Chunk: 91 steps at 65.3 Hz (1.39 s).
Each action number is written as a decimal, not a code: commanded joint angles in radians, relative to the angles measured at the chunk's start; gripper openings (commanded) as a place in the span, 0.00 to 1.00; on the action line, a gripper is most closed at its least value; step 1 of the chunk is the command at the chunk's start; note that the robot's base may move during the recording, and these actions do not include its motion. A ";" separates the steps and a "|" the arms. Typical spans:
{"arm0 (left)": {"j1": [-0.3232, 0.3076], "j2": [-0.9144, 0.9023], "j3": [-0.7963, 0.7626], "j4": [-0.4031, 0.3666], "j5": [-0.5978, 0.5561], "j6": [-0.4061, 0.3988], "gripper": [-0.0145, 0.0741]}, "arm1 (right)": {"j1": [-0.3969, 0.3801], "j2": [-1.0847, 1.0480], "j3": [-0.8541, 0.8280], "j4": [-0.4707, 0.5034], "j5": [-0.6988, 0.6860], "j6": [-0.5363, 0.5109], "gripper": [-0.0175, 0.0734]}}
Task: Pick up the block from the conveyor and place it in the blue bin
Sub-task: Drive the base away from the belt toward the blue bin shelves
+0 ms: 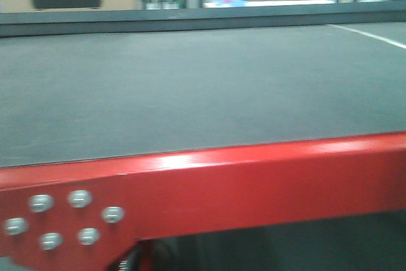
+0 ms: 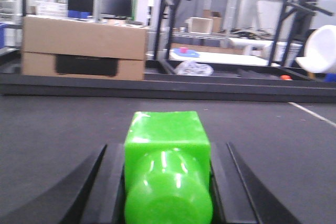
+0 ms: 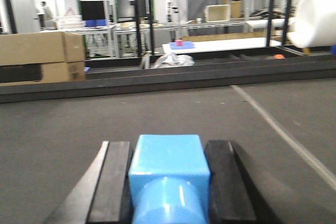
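One view, the front, shows the conveyor's (image 1: 190,87) red strip (image 1: 266,182). The left gripper has a green piece (image 2: 167,135) between the fingers, the right gripper a blue one (image 3: 168,161); whether either grips a block, I cannot tell.

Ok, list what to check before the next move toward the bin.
1. Block sits between the left gripper fingers: cannot tell, a green piece is there, but whether it is a block is unclear.
2. Firm grip on a block: cannot tell.
3. Right gripper free: cannot tell, a blue piece is between the fingers, but whether it is a block is unclear.
4. Conveyor belt bare of obstacles in the front view: ok.
5. Blue bin located: cannot tell, none clearly in view.
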State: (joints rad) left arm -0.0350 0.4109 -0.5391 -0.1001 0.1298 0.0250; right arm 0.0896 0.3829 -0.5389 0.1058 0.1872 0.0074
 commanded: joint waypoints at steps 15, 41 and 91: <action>0.000 -0.073 -0.001 -0.008 -0.015 0.002 0.04 | 0.001 -0.005 0.000 0.001 -0.026 -0.007 0.02; 0.000 -0.095 -0.001 -0.008 -0.015 0.002 0.04 | 0.001 -0.005 0.000 0.001 -0.026 -0.007 0.02; 0.000 -0.095 -0.001 -0.008 -0.015 0.002 0.04 | 0.001 -0.005 0.000 0.001 -0.026 -0.007 0.02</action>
State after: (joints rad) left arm -0.0350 0.3235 -0.5387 -0.1001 0.1298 0.0267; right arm 0.0896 0.3829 -0.5389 0.1058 0.1872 0.0074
